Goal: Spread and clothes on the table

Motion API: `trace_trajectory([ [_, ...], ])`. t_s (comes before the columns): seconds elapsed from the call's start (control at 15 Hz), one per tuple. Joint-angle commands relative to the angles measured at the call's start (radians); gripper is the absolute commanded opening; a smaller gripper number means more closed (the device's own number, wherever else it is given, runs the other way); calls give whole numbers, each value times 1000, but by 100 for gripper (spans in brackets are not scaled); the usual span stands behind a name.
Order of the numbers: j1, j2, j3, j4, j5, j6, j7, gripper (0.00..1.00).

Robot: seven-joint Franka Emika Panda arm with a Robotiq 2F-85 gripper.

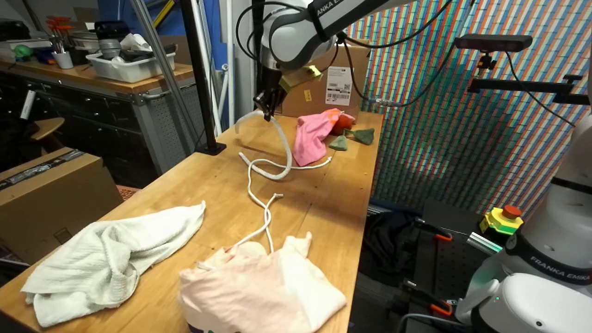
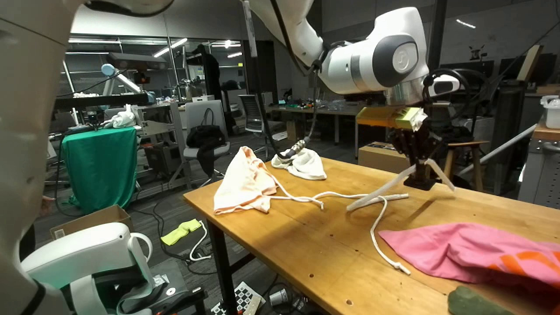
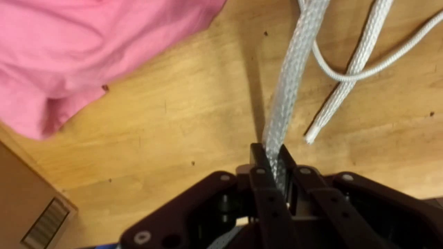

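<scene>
My gripper [image 1: 268, 114] is shut on a thick white rope [image 1: 286, 143] and lifts it above the table's [image 1: 323, 199] far part. The rope also shows between my fingertips [image 3: 271, 150] in the wrist view [image 3: 290, 76]. A short end hangs from one side of my gripper; the rest curves down and its free end lies on the table. A pink cloth [image 1: 311, 134] lies bunched near the rope. A pale peach cloth [image 1: 240, 286] with thin white cords [image 1: 252, 189] and a crumpled white cloth [image 1: 111, 259] lie at the table's opposite end.
A cardboard box [image 1: 340, 92] stands at the far table end. Green pieces [image 1: 339, 143] and a red object [image 1: 341, 124] lie by the pink cloth. A black pole base [image 1: 211, 148] sits at the table edge. A thin cord crosses the rope's lying end.
</scene>
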Motion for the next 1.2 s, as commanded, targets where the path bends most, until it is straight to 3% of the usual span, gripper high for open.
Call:
trace_trajectory([
  [0.0, 40, -94, -49, -63, -66, 138, 127, 9],
  [0.53, 131, -166, -195, -56, -331, 327, 554, 9],
  [0.73, 157, -205, -237, -42, -440, 315, 696, 8],
  [1.13, 161, -306, -248, -29, -528, 279, 823, 8],
])
